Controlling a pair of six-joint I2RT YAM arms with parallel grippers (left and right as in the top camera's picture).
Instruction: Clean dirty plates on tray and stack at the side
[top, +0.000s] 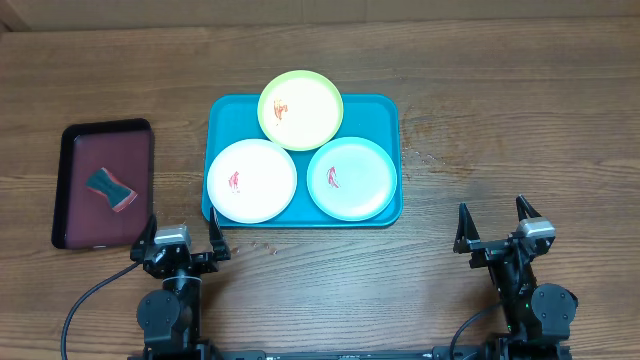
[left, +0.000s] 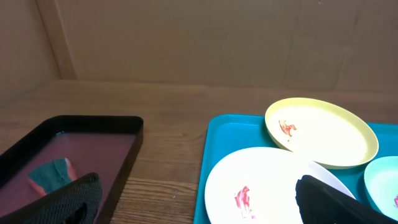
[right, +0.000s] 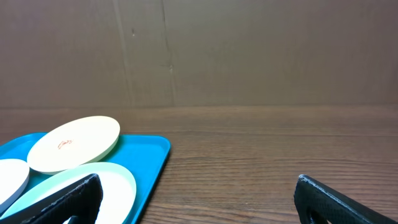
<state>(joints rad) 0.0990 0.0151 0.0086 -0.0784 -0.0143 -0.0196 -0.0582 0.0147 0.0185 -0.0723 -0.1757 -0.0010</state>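
**Item: teal tray** (top: 388, 108), centre of counter (top: 500, 100). Holds all three plates.
- Yellow-green plate (top: 301, 109): far side, overhanging the far rim; orange smear left of centre.
- White plate (top: 251, 179): near left; red smear.
- Pale blue plate (top: 350, 178): near right; red smear.

**Item: maroon tray** (top: 75, 205), well apart to the left. Holds one teal-and-red sponge (top: 110, 188).

**Item: left pincer** (top: 183, 245), near edge, between the two trays. Jaws spread, nothing held.

**Item: right pincer** (top: 494, 235), near edge, right of the teal tray. Jaws spread, nothing held.

**Progress:** judged at the outset. No plate is wiped and none is stacked beside the tray. The sponge lies unclaimed. Left to do: fetch the sponge, then clean and stack all three plates.
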